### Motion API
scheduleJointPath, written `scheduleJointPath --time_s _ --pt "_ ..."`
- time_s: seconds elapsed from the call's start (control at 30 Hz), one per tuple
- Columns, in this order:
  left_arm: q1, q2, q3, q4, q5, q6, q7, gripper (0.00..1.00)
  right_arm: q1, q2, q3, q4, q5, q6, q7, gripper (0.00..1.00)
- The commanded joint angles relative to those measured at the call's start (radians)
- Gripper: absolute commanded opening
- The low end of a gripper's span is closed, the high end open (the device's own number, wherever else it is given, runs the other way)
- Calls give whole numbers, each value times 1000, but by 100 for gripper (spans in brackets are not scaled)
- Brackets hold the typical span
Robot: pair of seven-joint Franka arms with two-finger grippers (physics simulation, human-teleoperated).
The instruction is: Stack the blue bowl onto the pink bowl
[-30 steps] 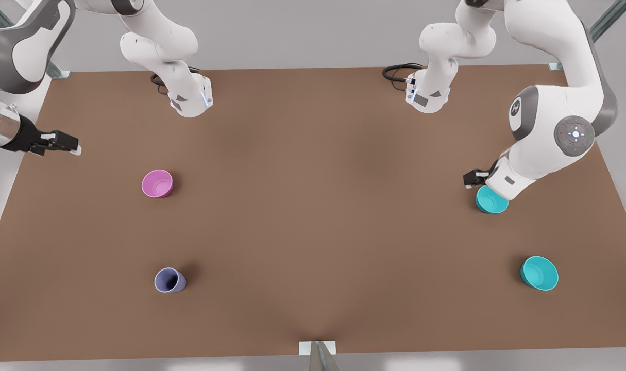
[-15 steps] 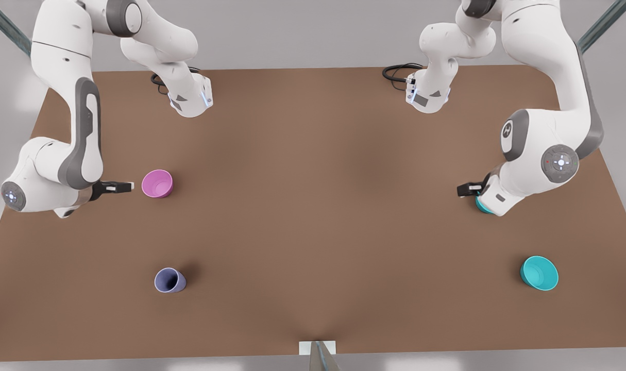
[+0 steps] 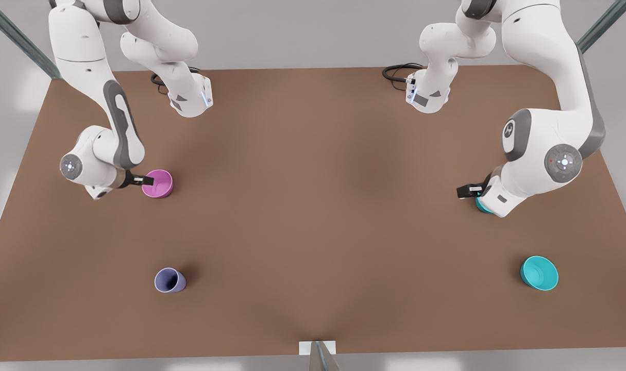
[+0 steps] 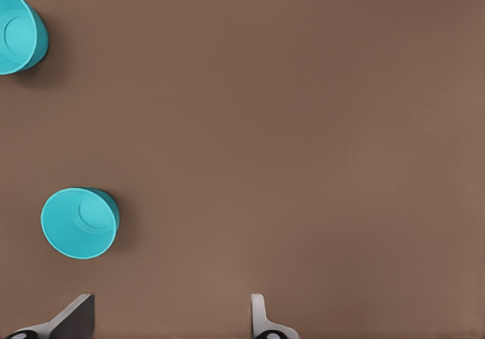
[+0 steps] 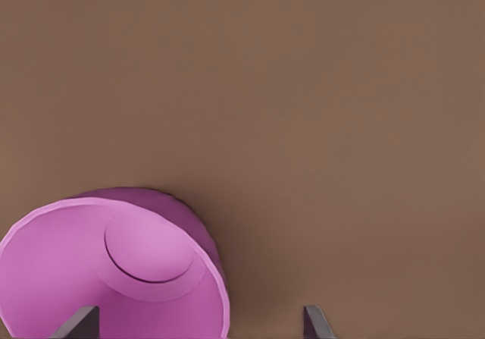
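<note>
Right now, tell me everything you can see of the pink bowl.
The pink bowl is small, round, plain, plastic-looking magenta, with fairly deep sides and a flat circular floor. It stands upright and empty on the brown table, toward the front view's left. The right gripper, open, straddles its wall; whether it touches cannot be judged.

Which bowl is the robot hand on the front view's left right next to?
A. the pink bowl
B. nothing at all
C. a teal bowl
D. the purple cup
A: in the front view the right gripper sits at the rim of the pink bowl, and its wrist view has the pink bowl up close with its open fingers near it. The left gripper is over by the blue bowl.
</note>
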Motion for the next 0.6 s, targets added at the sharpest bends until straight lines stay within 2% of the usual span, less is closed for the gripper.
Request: scheduleJointPath --time_s 0.0,0.13,0.23,0.27,0.3,0.33,0.37,0.4,0.57 --pt "-2 -2 0 1 -20 -2 -10 100 -1 -4 -1 -27 9 139 -23 100" --pt "2 -2 0 9 -30 55 0 100 -16 45 -1 -24 11 157 -26 100" --pt "2 -11 -12 15 -29 42 5 100 -16 94 6 -14 12 156 -25 93" --pt "2 -9 -12 15 -29 42 7 100 -16 100 7 -10 18 157 -26 87" --pt "-2 -8 -12 15 -24 42 7 100 -15 110 12 -3 18 156 -26 63" --pt "-1 -6 -12 15 -24 44 7 100 -15 110 13 0 20 154 -26 47" --pt "1 -5 -12 15 -24 45 7 100 -13 110 13 2 32 151 -26 27" --pt "1 -6 -12 15 -26 44 7 100 -11 110 15 6 41 146 -23 21" --pt "-1 -6 -14 15 -29 42 5 100 -5 99 29 34 43 107 -16 21"
